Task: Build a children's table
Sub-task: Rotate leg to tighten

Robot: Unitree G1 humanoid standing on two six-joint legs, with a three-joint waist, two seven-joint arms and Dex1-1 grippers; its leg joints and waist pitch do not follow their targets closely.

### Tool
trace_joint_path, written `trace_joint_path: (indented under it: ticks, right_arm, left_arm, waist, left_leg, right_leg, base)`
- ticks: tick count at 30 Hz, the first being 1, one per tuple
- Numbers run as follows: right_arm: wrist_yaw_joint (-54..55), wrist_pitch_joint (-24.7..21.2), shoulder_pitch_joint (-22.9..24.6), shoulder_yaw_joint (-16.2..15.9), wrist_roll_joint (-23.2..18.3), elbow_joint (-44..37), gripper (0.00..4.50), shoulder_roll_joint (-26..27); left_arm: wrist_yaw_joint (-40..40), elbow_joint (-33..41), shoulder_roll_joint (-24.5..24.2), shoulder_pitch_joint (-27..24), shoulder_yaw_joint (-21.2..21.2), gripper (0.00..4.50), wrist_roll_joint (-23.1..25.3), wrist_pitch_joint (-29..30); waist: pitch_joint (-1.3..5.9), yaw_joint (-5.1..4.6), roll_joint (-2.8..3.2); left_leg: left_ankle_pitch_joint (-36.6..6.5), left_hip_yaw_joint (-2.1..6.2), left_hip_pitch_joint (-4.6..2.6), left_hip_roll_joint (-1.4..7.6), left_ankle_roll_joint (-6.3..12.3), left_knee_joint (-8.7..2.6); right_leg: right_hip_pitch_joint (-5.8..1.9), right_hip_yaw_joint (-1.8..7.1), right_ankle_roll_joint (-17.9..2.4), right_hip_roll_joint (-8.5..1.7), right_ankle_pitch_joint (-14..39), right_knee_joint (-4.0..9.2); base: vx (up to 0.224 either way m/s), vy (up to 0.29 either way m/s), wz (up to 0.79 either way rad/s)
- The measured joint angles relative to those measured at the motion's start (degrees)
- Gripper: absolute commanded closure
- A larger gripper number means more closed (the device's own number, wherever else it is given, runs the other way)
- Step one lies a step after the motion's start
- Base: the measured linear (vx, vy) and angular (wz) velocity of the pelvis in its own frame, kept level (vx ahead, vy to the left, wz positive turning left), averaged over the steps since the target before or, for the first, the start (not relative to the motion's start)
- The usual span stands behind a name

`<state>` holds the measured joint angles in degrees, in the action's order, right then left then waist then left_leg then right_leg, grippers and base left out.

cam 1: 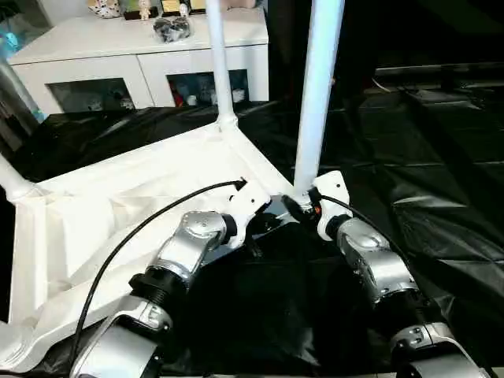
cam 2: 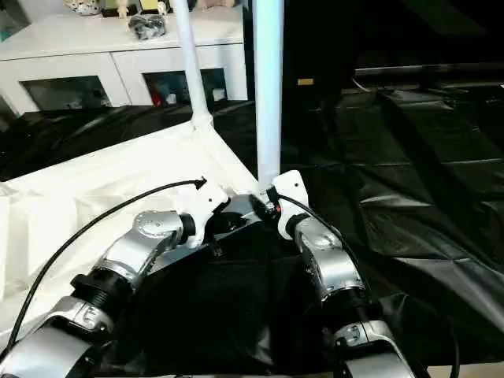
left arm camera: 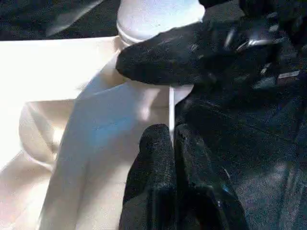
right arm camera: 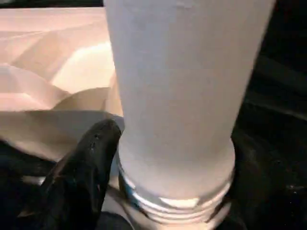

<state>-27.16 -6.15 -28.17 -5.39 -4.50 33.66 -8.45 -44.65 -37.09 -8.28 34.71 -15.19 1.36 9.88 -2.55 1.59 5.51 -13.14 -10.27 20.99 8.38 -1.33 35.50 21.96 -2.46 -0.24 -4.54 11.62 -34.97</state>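
1. The two silver forearms are reaching forward from the near edge, meeting at the near corner of the upturned white tabletop (cam 1: 118, 197), which is lying ribbed side up on black sheeting (cam 1: 441, 181).
2. The left gripper (left arm camera: 172, 139) is resting with its two black fingers (left arm camera: 156, 163) closed on the tabletop's thin white edge, just below the corner socket (left arm camera: 144, 96).
3. The right gripper (right arm camera: 168, 143) is standing with its jaws spread wide around the base of the near table leg (cam 1: 319, 87). One black finger (right arm camera: 81, 172) is lying just beside the leg's threaded collar (right arm camera: 177, 201); the other side is dark, so I cannot tell whether the fingers are actually pressing on the leg.
4. In the left wrist view, a finger of the right gripper is crossing in front of the leg's base, just beyond the left fingertips.
5. The near leg is standing upright in the corner socket between the two grippers, with a few threads of its collar still showing above the socket.
6. A second white leg (cam 1: 219, 59) is standing upright in the far corner socket, well beyond both sets of fingers.
7. A third leg (cam 1: 12, 183) is rising from the corner far off to the left gripper's side.
8. Beyond the tabletop, a white cabinet (cam 1: 142, 47) with glass-fronted compartments is standing with small items on top.
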Motion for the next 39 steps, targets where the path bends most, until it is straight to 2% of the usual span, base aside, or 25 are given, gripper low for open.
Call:
trace_joint_path:
  ticks: [2, 6, 13, 20, 21, 22, 25, 27, 34, 39]
  right_arm:
    - [-5.0, -0.2, 0.2, -1.8, -0.1, -1.6, 0.56, -2.7]
    - [-15.8, 0.4, 1.8, -5.0, -0.2, -5.7, 0.45, -9.0]
    - [-32.9, 0.7, 3.8, -7.1, -3.3, -10.8, 0.45, -15.7]
    - [-39.1, 1.2, 3.8, -8.8, -4.7, -12.0, 0.45, -16.6]
    - [-39.5, 1.2, 3.7, -8.8, -4.8, -12.4, 0.45, -16.8]
    - [-39.8, 1.1, 3.7, -8.8, -4.8, -12.8, 0.71, -17.0]
    - [-41.8, 0.6, 3.7, -9.4, -4.8, -12.8, 0.84, -17.4]
    - [-42.2, 0.4, 3.7, -9.7, -4.8, -12.7, 1.14, -17.7]
    - [-42.4, 0.0, 3.6, -9.9, -4.8, -12.7, 1.72, -17.6]
    - [-36.4, 0.0, 4.0, -9.2, -3.4, -11.6, 1.78, -14.3]
  left_arm:
    - [-2.4, 0.6, -1.0, -0.5, 0.2, 4.50, -1.3, -0.5]
    - [-8.9, 2.2, -3.8, -1.7, 0.4, 4.50, -2.6, -1.6]
    - [-21.1, 5.9, -8.9, -4.4, -0.5, 4.50, -5.5, -2.6]
    - [-26.8, 8.2, -10.4, -5.4, -1.9, 4.50, -6.2, -2.0]
    - [-27.1, 8.2, -10.6, -5.5, -1.9, 4.50, -6.2, -1.9]
    - [-27.5, 8.3, -10.7, -5.5, -1.9, 4.50, -6.2, -1.8]
    - [-28.1, 8.3, -11.0, -5.5, -1.9, 4.50, -6.3, -1.8]
    - [-28.7, 8.5, -11.3, -5.6, -1.9, 4.50, -6.4, -1.8]
    - [-29.3, 9.0, -11.8, -6.0, -2.0, 4.50, -6.6, -1.5]
    - [-26.8, 7.9, -11.2, -6.1, -1.3, 4.50, -6.1, -2.2]
  waist:
    - [-0.02, 0.06, 0.33]
    - [0.03, 0.41, 0.47]
    - [0.11, 0.88, 0.64]
    - [0.08, 1.95, 0.63]
    - [0.08, 1.97, 0.63]
    - [0.08, 1.97, 0.63]
    - [0.08, 1.97, 0.63]
    - [0.03, 1.99, 0.54]
    - [0.01, 2.04, 0.51]
    - [0.06, 1.50, 0.48]
  left_leg:
    - [0.0, 0.03, 0.03, 0.03, 0.00, -0.01]
    - [0.3, 0.03, 0.28, 0.20, 0.45, -0.02]
    - [0.4, 0.03, 1.11, 0.30, 0.61, 0.24]
    - [0.5, -0.28, 1.12, 0.58, 0.59, 0.28]
    - [0.5, -0.29, 1.12, 0.59, 0.59, 0.28]
    - [0.5, -0.29, 1.12, 0.59, 0.60, 0.28]
    - [0.5, -0.29, 1.13, 0.59, 0.60, 0.28]
    - [0.5, -0.29, 1.14, 0.61, 0.62, 0.28]
    - [0.5, -0.29, 1.16, 0.62, 0.63, 0.32]
    - [0.5, -0.29, 1.07, 0.65, 0.57, 0.34]
  right_leg:
    - [0.11, -0.09, 0.0, 0.00, 0.0, 0.00]
    - [0.41, -0.31, 0.0, 0.03, 0.1, -0.01]
    - [1.08, -0.46, 0.0, 0.03, 0.1, -0.15]
    - [1.06, -0.57, 0.0, 0.00, 0.1, -0.23]
    - [1.06, -0.57, 0.0, 0.00, 0.1, -0.23]
    - [1.06, -0.57, 0.0, 0.00, 0.1, -0.23]
    - [1.06, -0.59, 0.0, 0.00, 0.1, -0.23]
    - [1.07, -0.62, 0.0, 0.00, 0.1, -0.24]
    - [1.07, -0.64, 0.0, -0.01, 0.1, -0.24]
    - [1.04, -0.66, -0.1, -0.01, 0.1, -0.31]
  base:
    - [0.000, 0.000, 0.00]
    - [0.000, 0.000, 0.00]
    - [0.000, 0.000, 0.00]
    - [0.000, 0.000, 0.00]
    - [0.000, 0.000, 0.00]
    - [0.000, 0.000, 0.00]
    - [0.000, 0.000, 0.00]
    - [0.000, 0.000, 0.00]
    - [0.000, 0.000, 0.00]
    - [0.000, 0.000, 0.00]
